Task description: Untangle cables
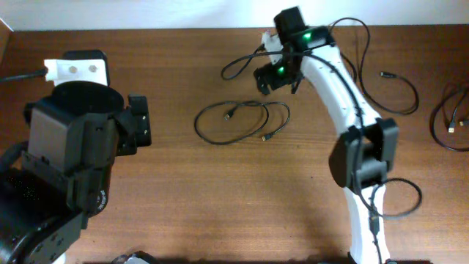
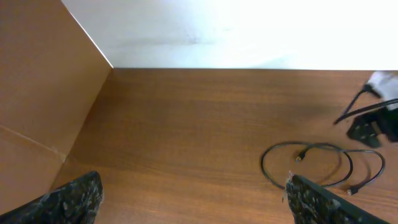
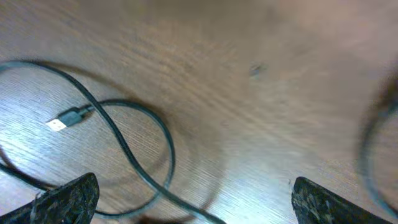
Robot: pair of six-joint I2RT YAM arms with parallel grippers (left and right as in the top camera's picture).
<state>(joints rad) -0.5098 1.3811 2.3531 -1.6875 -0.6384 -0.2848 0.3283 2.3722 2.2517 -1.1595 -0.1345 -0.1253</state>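
Observation:
A black cable [image 1: 242,121] lies in loose loops at the table's middle, one small plug inside the loops, the other at their front edge. It also shows in the left wrist view [image 2: 317,165]. Another cable [image 1: 238,66] loops at the back beside my right gripper [image 1: 272,77], which hovers open and empty over the wood. The right wrist view shows a cable [image 3: 118,134] with a plug [image 3: 62,121] crossing itself just ahead of the open right gripper [image 3: 199,202]. More cables lie at the right [image 1: 396,92] and far right [image 1: 454,121]. My left gripper [image 1: 139,121] [image 2: 193,202] is open, empty and left of the middle loops.
A brown cardboard wall [image 2: 37,93] stands at the table's left side. A white wall [image 2: 236,31] runs behind the table's back edge. The right arm [image 1: 352,139] stretches from the front edge to the back. Its own thicker cable [image 1: 399,198] loops at the front right.

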